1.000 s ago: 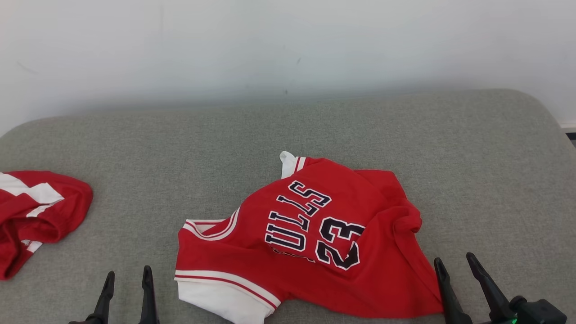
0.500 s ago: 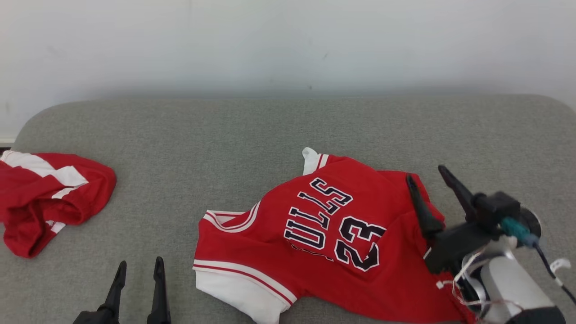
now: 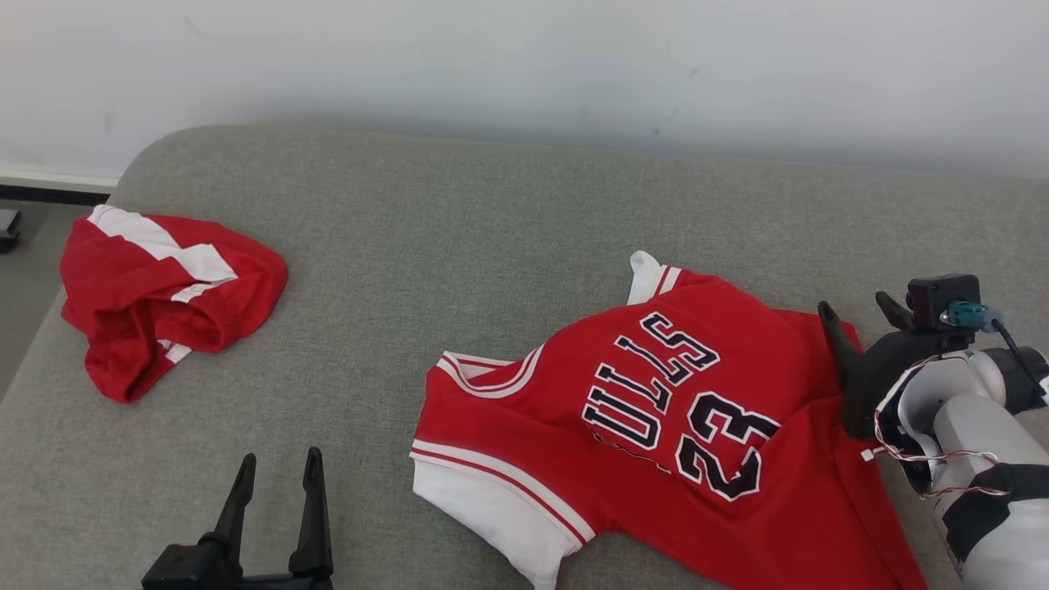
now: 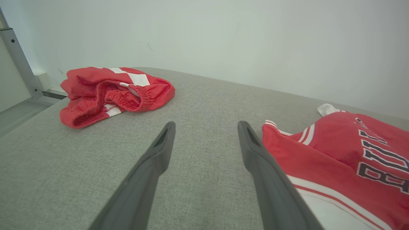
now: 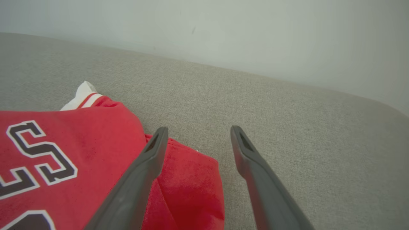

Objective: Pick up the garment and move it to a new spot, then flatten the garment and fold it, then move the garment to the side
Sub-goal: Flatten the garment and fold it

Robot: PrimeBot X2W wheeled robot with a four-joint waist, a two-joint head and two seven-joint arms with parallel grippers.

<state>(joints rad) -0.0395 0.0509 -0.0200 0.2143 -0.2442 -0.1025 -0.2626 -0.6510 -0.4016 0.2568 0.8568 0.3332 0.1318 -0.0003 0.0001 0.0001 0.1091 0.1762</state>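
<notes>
Grey cushion [image 3: 492, 213], jersey [image 3: 656, 426] crosswise, neck leftward, left gripper [image 3: 279, 456], right gripper [image 3: 854, 303], jaws apart

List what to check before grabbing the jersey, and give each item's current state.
1. Right gripper open and empty: ok.
2. Left gripper open and empty: ok.
3. Right gripper lined up on the edge of the jersey: ok. In the right wrist view one finger is over red cloth, the other over the grey cushion.
4. Jersey lying apart from the red shorts: ok.
5. Right gripper's fingers touching the cloth: cannot tell.
6. Jersey flat: not ok, its edge by the right gripper is bunched.
</notes>
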